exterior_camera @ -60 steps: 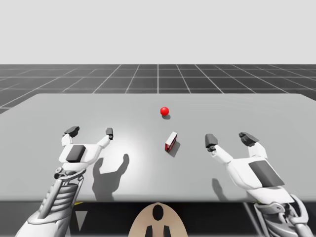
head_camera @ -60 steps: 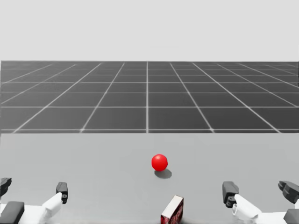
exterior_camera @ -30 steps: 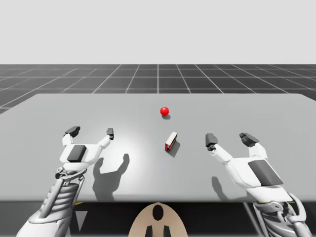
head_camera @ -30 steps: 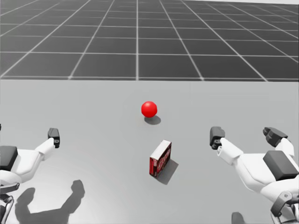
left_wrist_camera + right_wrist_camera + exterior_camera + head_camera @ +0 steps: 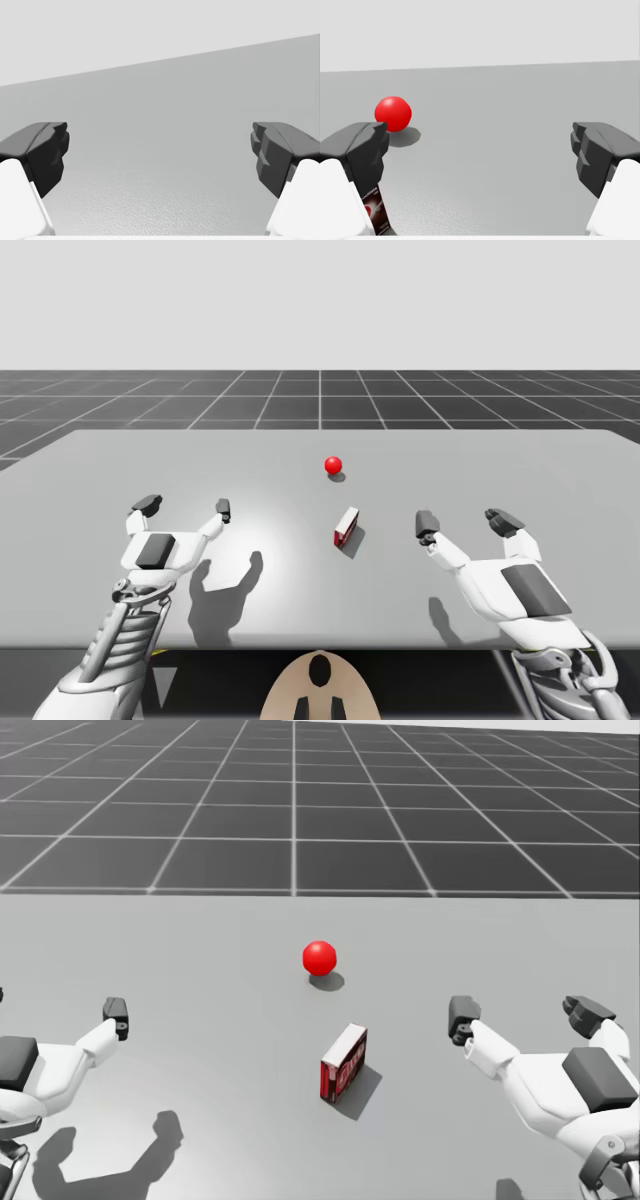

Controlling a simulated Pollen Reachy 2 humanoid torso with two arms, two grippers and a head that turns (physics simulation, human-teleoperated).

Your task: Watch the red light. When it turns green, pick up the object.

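Plain grey matte counter [image 5: 120, 470], beyond it a dark floor [image 5: 320, 395] ruled with a pale square grid to the horizon, featureless light-grey backdrop [image 5: 320, 300], possibly sky, soft even lighting

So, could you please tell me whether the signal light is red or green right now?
Red: the light shows as a red ball in the high, head and right wrist views.

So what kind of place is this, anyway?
Most likely a simulated test scene, not a real room: a plain grey table, a dark grid floor running out to a blank horizon, and a red light and a small red box on the table.
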